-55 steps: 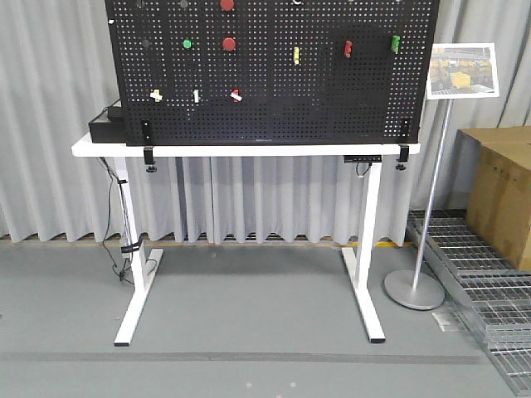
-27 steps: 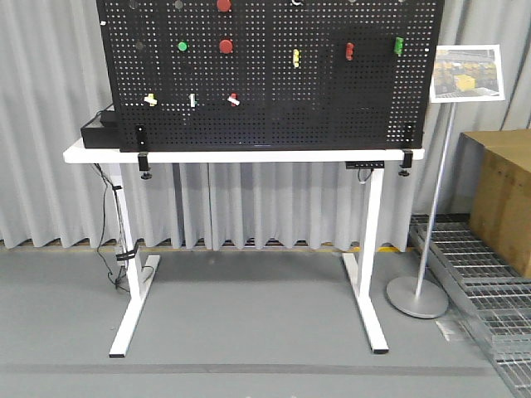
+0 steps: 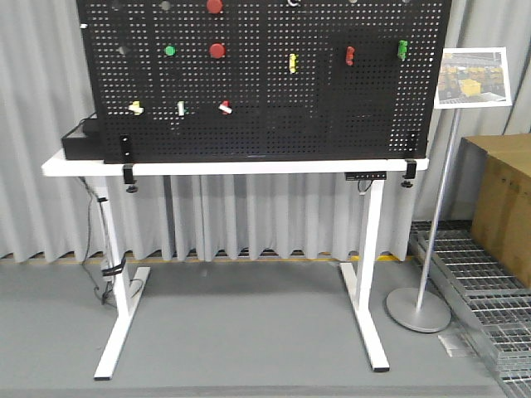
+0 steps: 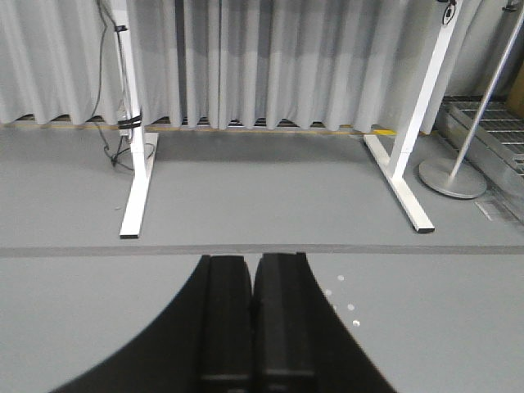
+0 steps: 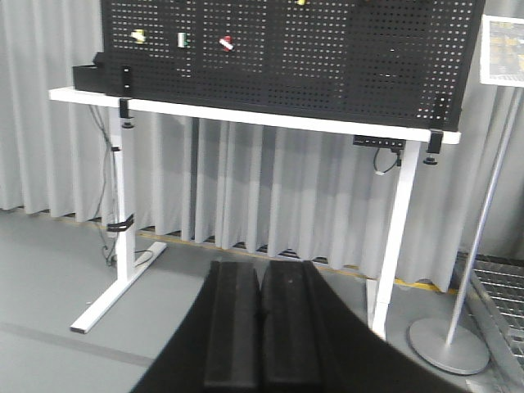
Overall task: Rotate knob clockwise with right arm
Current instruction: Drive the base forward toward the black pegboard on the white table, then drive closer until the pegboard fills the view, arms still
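Observation:
A black pegboard (image 3: 274, 124) stands on a white table (image 3: 249, 167) ahead of me, and it also shows in the right wrist view (image 5: 344, 57). The knob shows only as a sliver of white ring (image 3: 292, 2), cut by the top edge of the front view. Red round buttons (image 3: 216, 50) and a green-rimmed button (image 3: 170, 50) sit to its lower left. My right gripper (image 5: 260, 266) is shut and empty, far from the board, pointing at the table legs. My left gripper (image 4: 254, 260) is shut and empty, pointing at the grey floor.
A sign on a metal pole (image 3: 437, 207) with a round base (image 3: 417, 309) stands right of the table. A cardboard box (image 3: 506, 207) and metal grating (image 3: 473, 265) lie further right. A black box (image 3: 79, 143) sits on the table's left end, and cables hang down its left leg (image 3: 106, 249).
The front view has moved closer to the table. The pegboard and table look larger and their left end has shifted left. Both grippers stay shut.

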Available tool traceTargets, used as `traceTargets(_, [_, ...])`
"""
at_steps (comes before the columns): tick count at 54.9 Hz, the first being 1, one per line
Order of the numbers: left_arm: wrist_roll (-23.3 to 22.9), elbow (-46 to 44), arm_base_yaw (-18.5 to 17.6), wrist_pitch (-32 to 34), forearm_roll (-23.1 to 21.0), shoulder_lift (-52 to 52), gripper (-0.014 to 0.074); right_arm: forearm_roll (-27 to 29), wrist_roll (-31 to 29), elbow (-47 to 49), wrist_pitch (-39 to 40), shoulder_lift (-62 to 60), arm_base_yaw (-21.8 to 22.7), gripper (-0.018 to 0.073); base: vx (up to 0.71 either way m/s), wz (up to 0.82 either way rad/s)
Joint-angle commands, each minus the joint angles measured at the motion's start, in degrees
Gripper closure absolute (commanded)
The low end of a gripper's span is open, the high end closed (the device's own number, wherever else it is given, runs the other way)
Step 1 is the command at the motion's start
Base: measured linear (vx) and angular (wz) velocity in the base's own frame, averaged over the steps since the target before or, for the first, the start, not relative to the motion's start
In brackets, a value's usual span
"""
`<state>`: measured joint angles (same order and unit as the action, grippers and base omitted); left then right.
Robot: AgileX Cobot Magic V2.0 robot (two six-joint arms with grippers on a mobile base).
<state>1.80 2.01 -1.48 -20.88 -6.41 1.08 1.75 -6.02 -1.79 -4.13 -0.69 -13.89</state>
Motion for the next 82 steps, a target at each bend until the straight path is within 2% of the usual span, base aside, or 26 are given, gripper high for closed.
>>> traceTargets(1, [-0.3, 0.6, 0.1, 5.0, -0.4, 0.6, 0.0603, -0.4, -0.4, -0.3, 4.8, -0.7, 0.3, 0.0568, 0.22, -0.12])
traceTargets(82, [-0.3, 0.6, 0.1, 5.0, -0.4, 0.6, 0.0603, -0.4, -0.4, -0.3, 4.8, -0.7, 0.3, 0.0568, 0.39, 0.04])
